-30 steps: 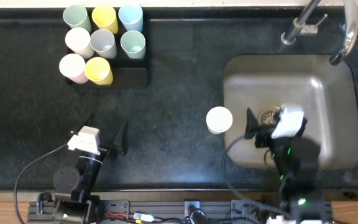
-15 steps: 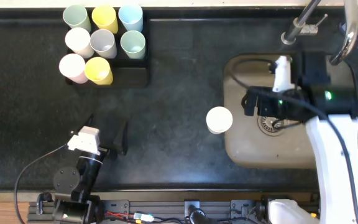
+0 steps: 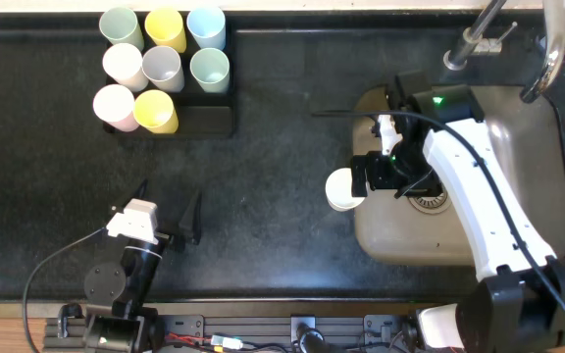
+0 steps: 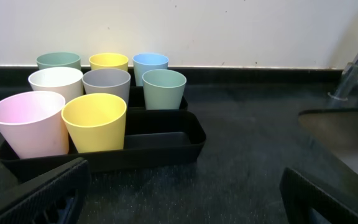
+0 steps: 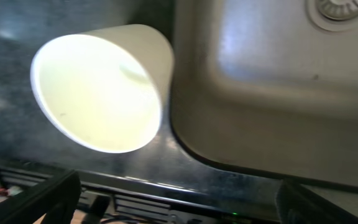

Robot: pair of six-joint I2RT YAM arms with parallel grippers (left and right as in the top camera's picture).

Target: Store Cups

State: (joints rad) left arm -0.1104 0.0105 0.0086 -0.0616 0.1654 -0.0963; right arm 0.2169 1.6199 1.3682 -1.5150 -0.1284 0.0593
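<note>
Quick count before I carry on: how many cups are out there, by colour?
Green cups: 2
Yellow cups: 2
White cups: 2, one of them loose beside the sink
Blue cup: 1
Grey cup: 1
Pink cup: 1
Total: 9

A black tray (image 4: 166,149) holds pastel cups: one pink cup (image 4: 28,121), two yellow cups (image 4: 95,121), one white cup (image 4: 56,84), one grey cup (image 4: 106,84), one blue cup (image 4: 150,61) and two pale green cups (image 4: 164,87). The lone cup (image 5: 98,87) is cream-white. The desk (image 3: 263,216) is black with faint speckles. The sink (image 5: 266,93) is dull silver-grey.
</note>
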